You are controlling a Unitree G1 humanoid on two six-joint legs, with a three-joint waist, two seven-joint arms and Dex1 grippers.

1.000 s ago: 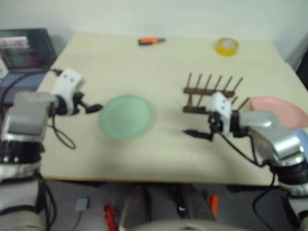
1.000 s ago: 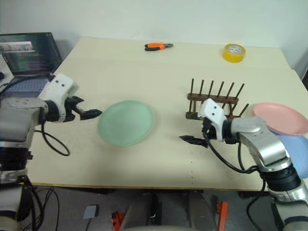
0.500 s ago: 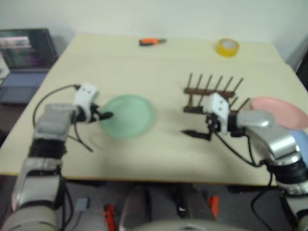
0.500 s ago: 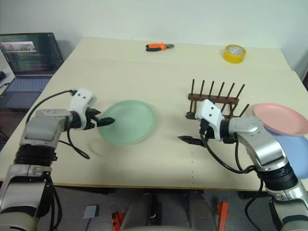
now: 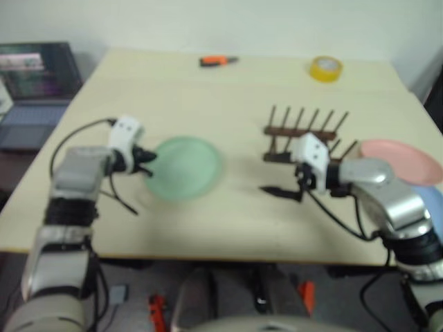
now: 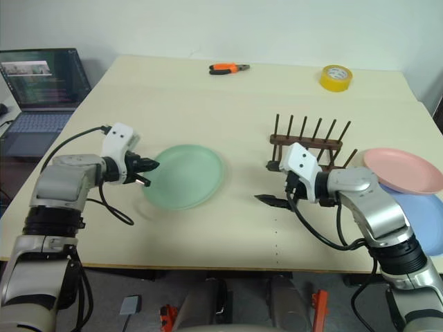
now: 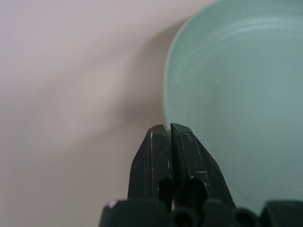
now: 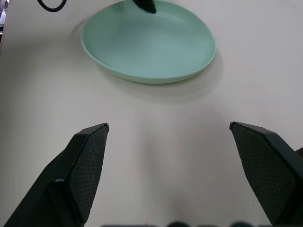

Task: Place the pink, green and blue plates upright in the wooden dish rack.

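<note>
Left tool [image 6: 147,174] pinched tight on the green plate [image 6: 185,176] rim; right tool [image 6: 271,201] spread wide, holding nothing.
Wooden dish rack [image 6: 306,146] stands bare mid-bench [image 6: 208,111]; pink plate [image 6: 403,169] overlaps the blue plate [image 6: 426,221], cut off at the right edge.

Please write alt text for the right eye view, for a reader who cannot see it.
The left gripper is shut on the rim of the green plate lying on the table; the open right gripper hovers before the empty wooden dish rack.
</note>
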